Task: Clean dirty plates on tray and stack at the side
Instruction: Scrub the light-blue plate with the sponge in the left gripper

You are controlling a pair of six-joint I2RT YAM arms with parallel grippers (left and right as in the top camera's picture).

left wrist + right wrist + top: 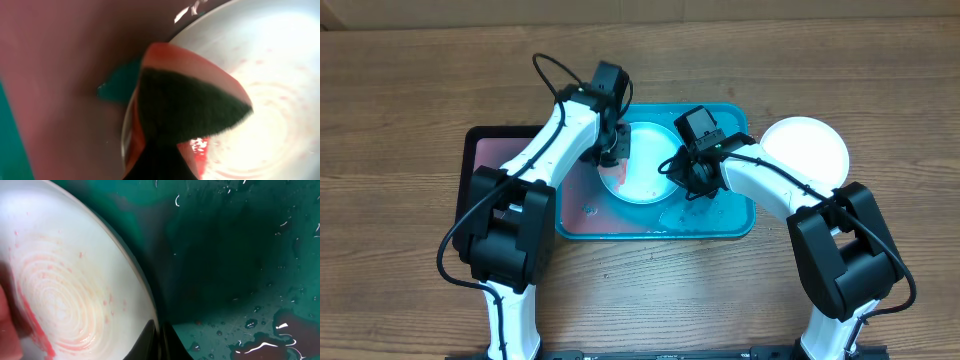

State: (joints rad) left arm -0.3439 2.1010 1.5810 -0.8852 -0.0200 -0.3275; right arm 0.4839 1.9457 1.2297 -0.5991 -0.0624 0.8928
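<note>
A light-blue-rimmed plate [642,172] with red smears lies tilted in the teal tray [720,218]. My left gripper [612,148] is shut on an orange and dark green sponge [190,100] and presses it onto the plate's left side [272,75]. My right gripper [692,182] is shut on the plate's right rim; in the right wrist view its fingers [162,337] pinch the rim of the plate [75,280] over the wet tray [240,255]. A white plate [805,150] sits on the table to the right of the tray. No yellow-green plate is in view.
A smaller black tray [490,165] with a reddish base stands against the teal tray's left side. Reddish water pools in the teal tray's left half [585,215] and shows as drops in the right wrist view [272,340]. The wooden table [410,100] surrounds both trays.
</note>
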